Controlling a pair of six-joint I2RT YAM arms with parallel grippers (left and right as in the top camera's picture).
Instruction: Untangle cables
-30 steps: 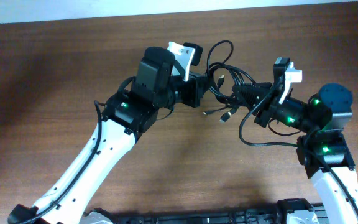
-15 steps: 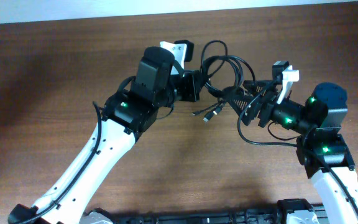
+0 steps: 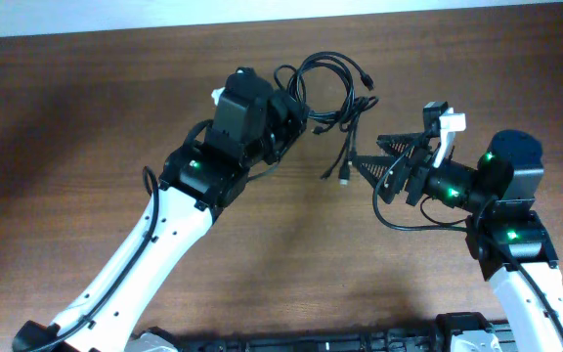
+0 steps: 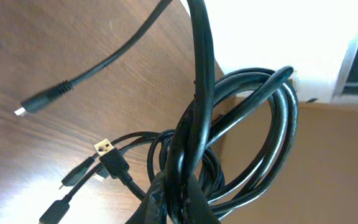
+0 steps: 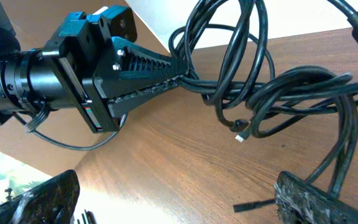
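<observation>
The left claw (image 3: 291, 108) is clamped shut on the cables (image 3: 332, 83), 1 tangled bunch of black loops near the far edge of the surface (image 3: 86, 117). Loose plug ends trail from the bunch toward the right claw (image 3: 368, 150). Its 2 fingers are spread wide apart.

Overhead downward; wrist views near cables (image 4: 199, 74)
</observation>
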